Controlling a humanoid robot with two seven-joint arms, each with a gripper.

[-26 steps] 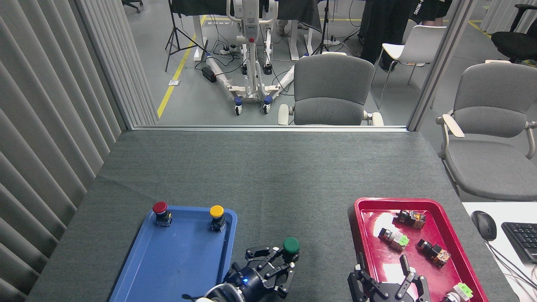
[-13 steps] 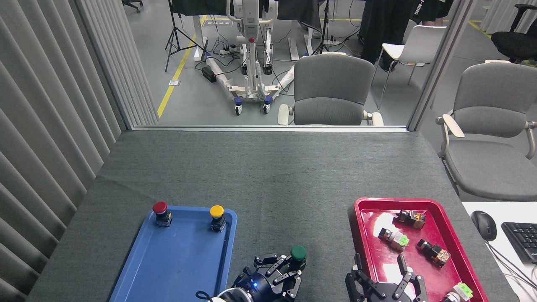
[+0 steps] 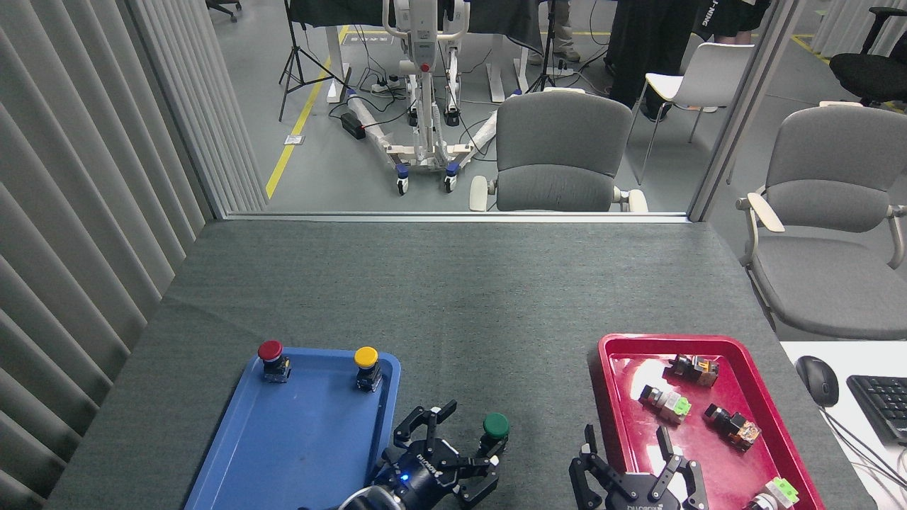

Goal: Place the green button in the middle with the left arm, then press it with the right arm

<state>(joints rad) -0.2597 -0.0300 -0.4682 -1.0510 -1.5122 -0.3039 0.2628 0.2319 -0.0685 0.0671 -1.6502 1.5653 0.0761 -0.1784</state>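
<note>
My left gripper point(image 3: 453, 443) has spread its fingers since a second ago, letting go of the green button point(image 3: 495, 431), now upright on the grey cloth point(image 3: 453, 297) right of the blue tray point(image 3: 297, 439). My right gripper point(image 3: 634, 471) stays open, empty.

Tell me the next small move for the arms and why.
Probably draw the left gripper back toward the blue tray: its fingers look spread, and the green button stands upright on the grey cloth between the two trays, so placing seems done. That clears room for the right gripper, open just right of it, to press.
</note>
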